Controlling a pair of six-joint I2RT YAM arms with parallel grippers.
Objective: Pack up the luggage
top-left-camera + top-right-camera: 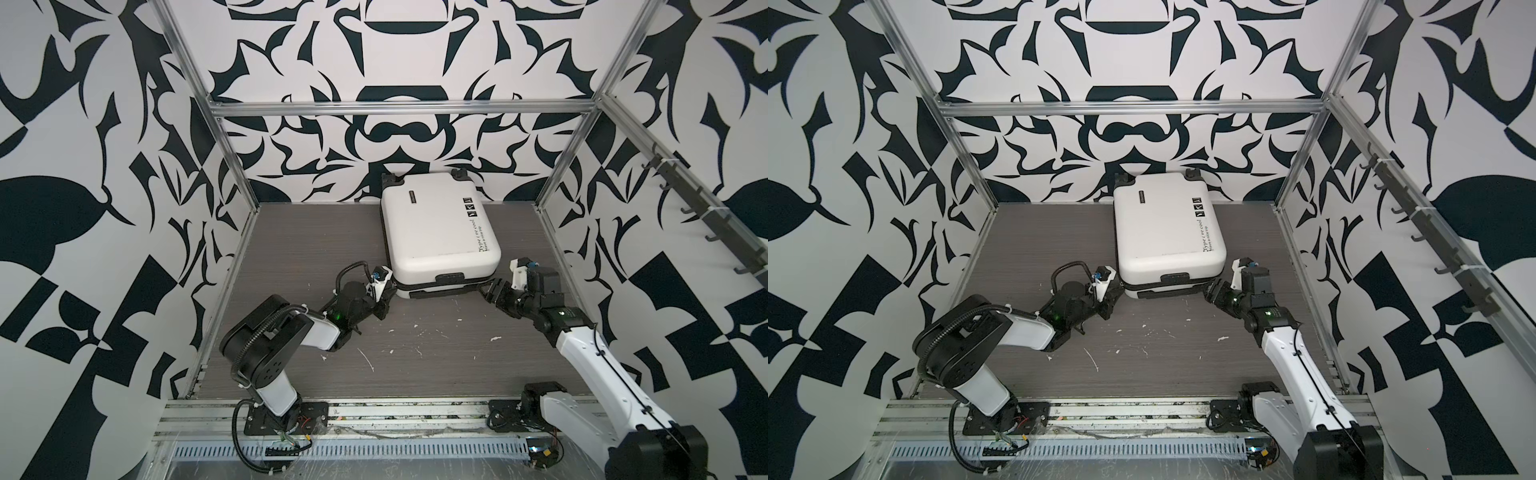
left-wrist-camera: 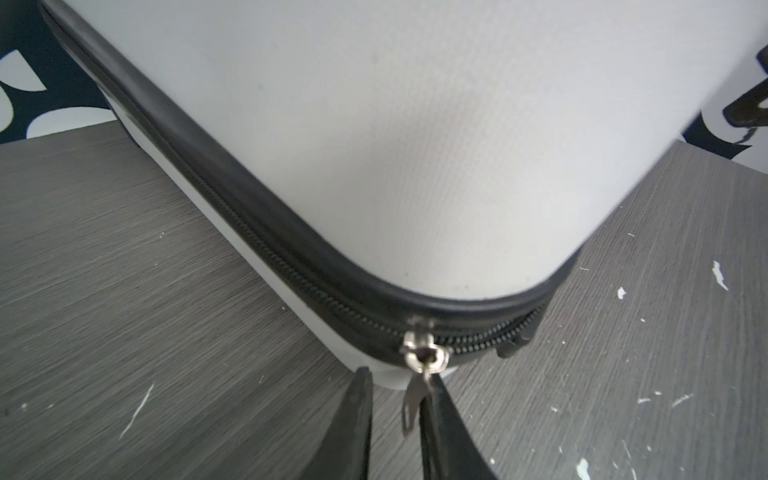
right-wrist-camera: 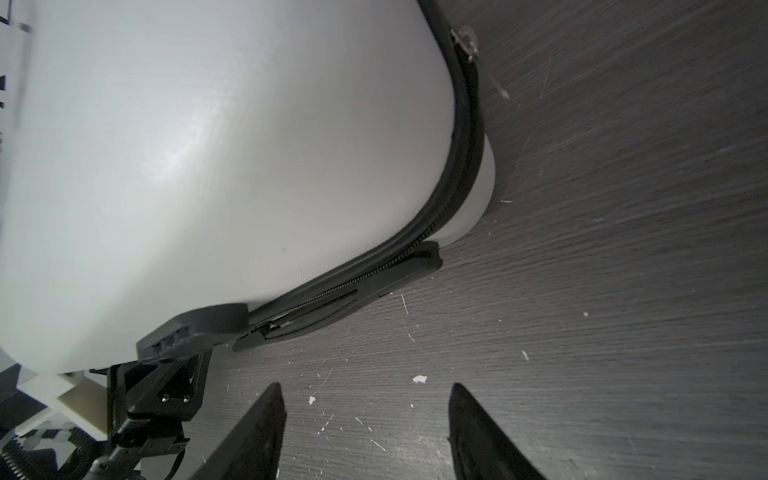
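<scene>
the luggage (image 1: 436,226) has its lid down, inside hidden. far wheels (image 1: 460,173) show only partly behind the shell. its smaller print is too small to read. both wrist views crop it.

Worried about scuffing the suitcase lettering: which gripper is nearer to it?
Right. The right gripper sits off the suitcase corner nearest the lettering; the left gripper is at the other front corner, straddling a zipper pull.
</scene>
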